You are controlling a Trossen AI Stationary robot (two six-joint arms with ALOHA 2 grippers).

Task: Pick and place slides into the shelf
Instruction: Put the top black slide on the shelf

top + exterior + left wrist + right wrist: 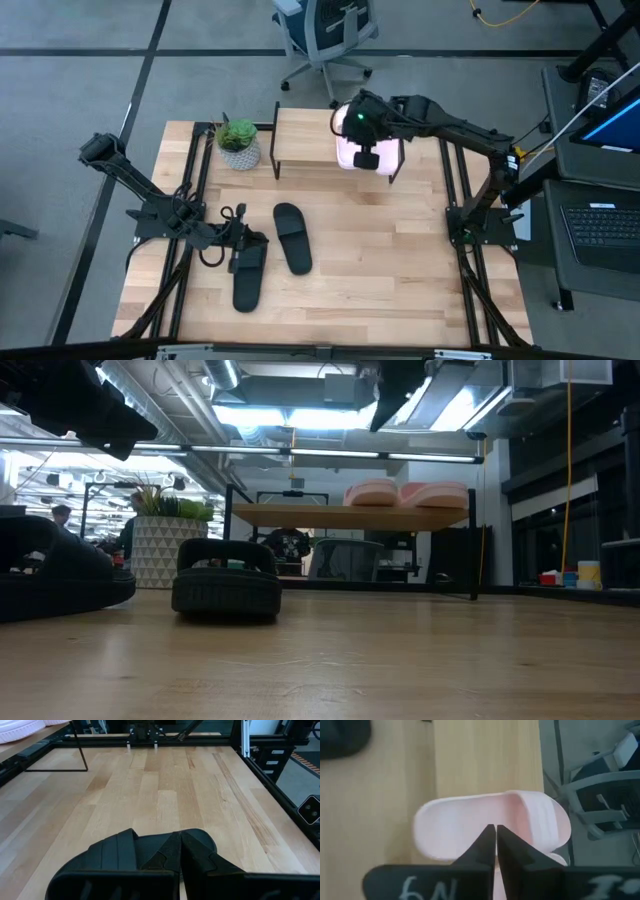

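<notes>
Table point(400, 280): pale wooden planks, rectangular, black rails along both long sides; the right half of the top lies bare and open.
Shelf point(305, 140): light wooden board on thin black legs, at the table's far edge; its left part is bare, its right part holds the pink slides.
Plant pot point(240, 152): one, white and faceted with green leaves, just beside the shelf's left end.
Slides, count: four, two black and two pink.
Pink slides point(352, 150): pale, matte, rounded, side by side on the shelf's right part; the low view shows both soles resting on the board.
Black slide, free point(292, 237): matte, wide strap, lying flat on the table near the middle, well apart from the shelf.
Black slide, left one point(248, 278): flat on the table near the left rail, just beside the free one.
Left gripper point(240, 250): well above the left black slide's strap end, fingers closed; not gripping it.
Right gripper point(495, 845): above the pink slides on the shelf, fingers nearly together, holding nothing.
</notes>
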